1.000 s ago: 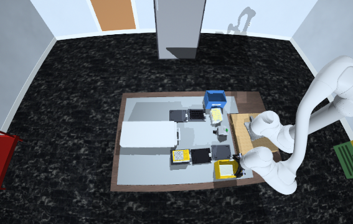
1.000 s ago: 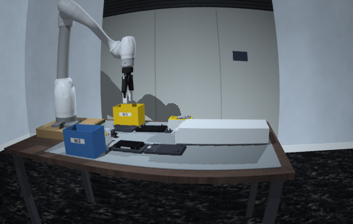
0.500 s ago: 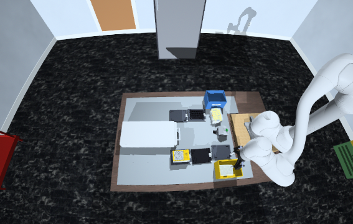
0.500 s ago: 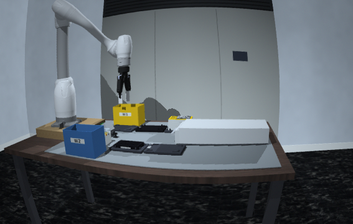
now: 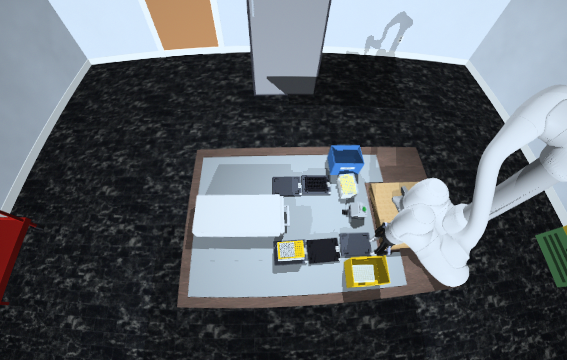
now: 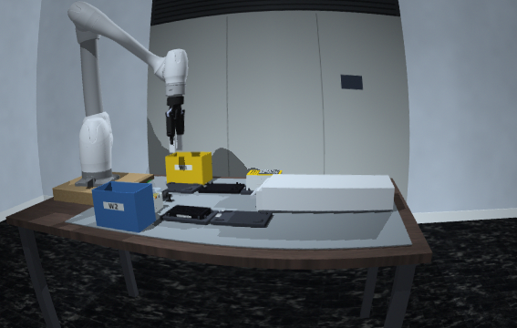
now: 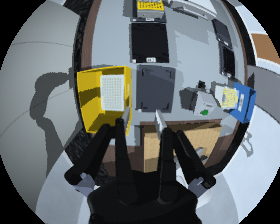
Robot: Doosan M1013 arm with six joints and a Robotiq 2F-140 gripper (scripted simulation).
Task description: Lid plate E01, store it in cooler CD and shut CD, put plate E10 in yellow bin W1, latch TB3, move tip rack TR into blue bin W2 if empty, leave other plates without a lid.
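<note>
My gripper (image 5: 380, 240) hangs high above the bench beside the yellow bin W1 (image 5: 367, 263), on the side toward the arm's base. Its fingers are partly drawn together with a gap between them, and nothing is in that gap. In the exterior view the gripper (image 6: 173, 141) hangs over the bin's left rim (image 6: 189, 167). A pale plate (image 5: 363, 273) lies flat inside the yellow bin and also shows in the wrist view (image 7: 112, 91). The white cooler CD (image 5: 239, 215) is shut. The tip box TB3 (image 5: 347, 185) stands by the blue bin W2 (image 5: 345, 159).
A grey empty nest (image 5: 355, 244) and a black one (image 5: 323, 250) lie ahead of the gripper. The yellow-rimmed tip rack TR (image 5: 290, 250) stands beyond them. The green DONE key (image 5: 362, 205) sits on a small block. Two more nests (image 5: 300, 185) lie at the far side.
</note>
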